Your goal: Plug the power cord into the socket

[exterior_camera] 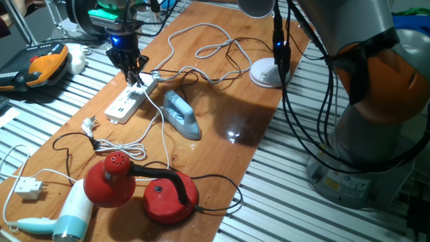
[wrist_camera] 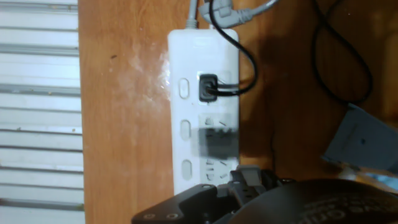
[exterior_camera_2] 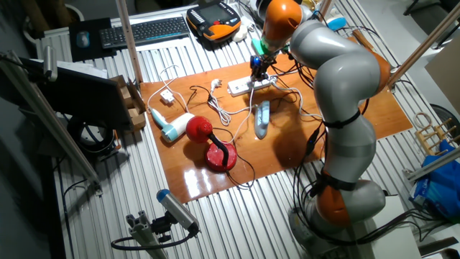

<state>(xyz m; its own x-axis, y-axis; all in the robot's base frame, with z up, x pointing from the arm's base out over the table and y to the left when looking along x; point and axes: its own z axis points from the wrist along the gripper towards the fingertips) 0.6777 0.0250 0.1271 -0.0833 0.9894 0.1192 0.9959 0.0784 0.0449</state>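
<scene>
The socket is a long white power strip (exterior_camera: 125, 105) lying on the wooden table, and it also shows in the other fixed view (exterior_camera_2: 244, 86) and the hand view (wrist_camera: 205, 118). A black plug (wrist_camera: 209, 87) with a black cable sits in one of its outlets. The power cord (exterior_camera: 208, 25) is a thin white cable looping across the far table toward the strip's far end, where a white plug (wrist_camera: 222, 14) lies. My gripper (exterior_camera: 136, 75) hangs just above that far end, fingers pointing down. The fingers hold something.
A grey-blue iron (exterior_camera: 181, 115) lies right of the strip. A red lamp (exterior_camera: 111, 178), its red base (exterior_camera: 168, 195), a hair dryer (exterior_camera: 67, 216) and a small white plug block (exterior_camera: 27, 187) sit at the near end. A white round base (exterior_camera: 267, 72) stands far right.
</scene>
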